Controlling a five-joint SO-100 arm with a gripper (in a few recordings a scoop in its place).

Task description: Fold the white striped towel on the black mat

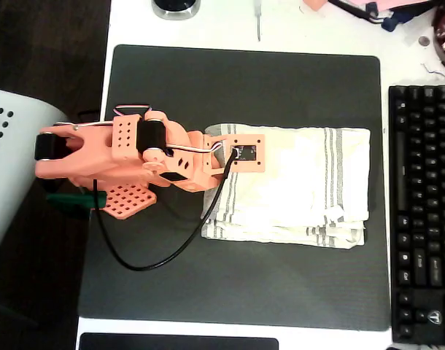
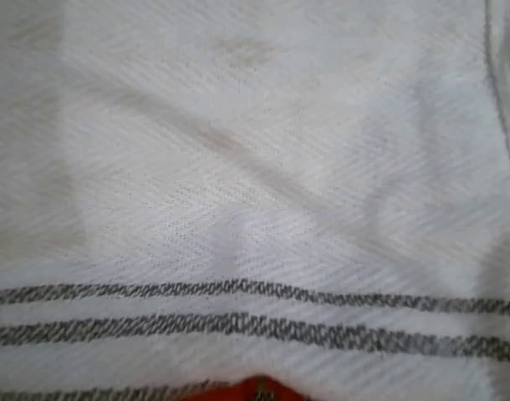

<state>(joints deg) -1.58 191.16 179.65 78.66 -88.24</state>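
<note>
Cream white striped towel [image 1: 295, 182] directly beneath claw [image 1: 241, 157], long axis stretching ahead across black mat [image 1: 244, 73]; claw's spread impossible to tell.

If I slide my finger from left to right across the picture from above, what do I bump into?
In the overhead view: the orange robot arm → the white striped towel, lying folded on the black mat → the black keyboard at the right edge.
</note>
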